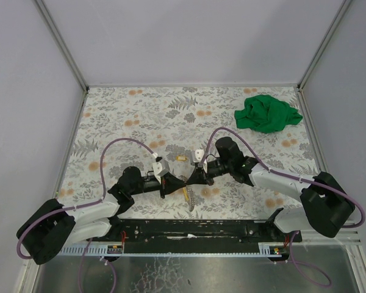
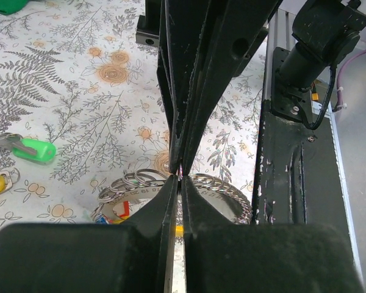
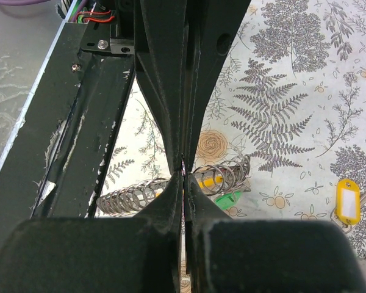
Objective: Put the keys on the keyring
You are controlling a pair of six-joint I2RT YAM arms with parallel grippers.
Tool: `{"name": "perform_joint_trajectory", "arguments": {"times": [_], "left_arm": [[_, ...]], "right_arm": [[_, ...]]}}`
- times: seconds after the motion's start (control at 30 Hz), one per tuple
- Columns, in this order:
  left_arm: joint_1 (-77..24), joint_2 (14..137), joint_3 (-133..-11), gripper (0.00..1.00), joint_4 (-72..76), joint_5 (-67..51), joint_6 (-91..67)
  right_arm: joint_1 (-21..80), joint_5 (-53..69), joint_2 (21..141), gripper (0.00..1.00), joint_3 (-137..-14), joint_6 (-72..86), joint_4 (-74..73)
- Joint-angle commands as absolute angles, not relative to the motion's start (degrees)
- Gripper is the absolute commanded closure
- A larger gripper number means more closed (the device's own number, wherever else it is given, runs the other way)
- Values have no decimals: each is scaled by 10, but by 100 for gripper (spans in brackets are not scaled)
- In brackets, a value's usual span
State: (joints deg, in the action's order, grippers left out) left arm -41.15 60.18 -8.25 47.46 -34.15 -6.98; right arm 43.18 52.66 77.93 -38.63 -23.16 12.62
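Near the front edge of the flower-printed table [image 1: 140, 110], just ahead of the black base rail [image 2: 293, 183], the two claws meet nose to nose. The left gripper [image 2: 178, 180] is pinched fully together, no gap between its fingers, and the right gripper [image 3: 183, 177] is closed just as tight. Their tips come together at one spot on the keyring [image 2: 137, 179], whose coiled silvery wire runs out to either side of them. From where I stand I cannot tell whether the wire is actually caught between either pair of pads or only lies against the tips.

For writing, there is little to go on. The yellow-tagged key [image 3: 348, 202] has a pale label window on its tag, but anything on it is too small to read. A red tag [image 2: 125, 209] hangs on the ring beside a sliver of blue, and neither shows legible marks.

The yellow-tagged key lies flat on the table, on the side of the ring away from the rail. The green-tagged key [image 2: 33, 149] lies flat near it, and both are apart from the ring.

Both wrist views are mostly filled by the black fingers themselves, which hide the middle of the ring. A crumpled green cloth [image 1: 267, 113] sits well away in the far right corner, and purple cables [image 1: 119, 141] loop above both arms.
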Motion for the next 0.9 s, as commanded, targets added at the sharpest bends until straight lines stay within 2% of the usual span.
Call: {"name": "perform_joint_trajectory", "arguments": {"times": [0.0, 0.1, 0.27, 0.37, 0.57, 0.87], "left_arm": [[-409, 611, -109, 100, 503, -350, -65], [-408, 612, -108, 100, 499, -336, -65], [-409, 579, -105, 100, 452, -287, -52], [-409, 565, -95, 100, 447, -265, -56], [-409, 544, -87, 100, 432, -229, -63], [-409, 496, -62, 100, 428, -176, -82]], "right_arm": [[439, 551, 772, 100, -408, -225, 149], [439, 547, 766, 97, -406, -215, 153], [438, 491, 740, 70, -398, -189, 154], [433, 451, 710, 63, -392, -167, 156], [431, 302, 686, 58, -399, -101, 127], [423, 92, 752, 57, -427, -13, 116]]}}
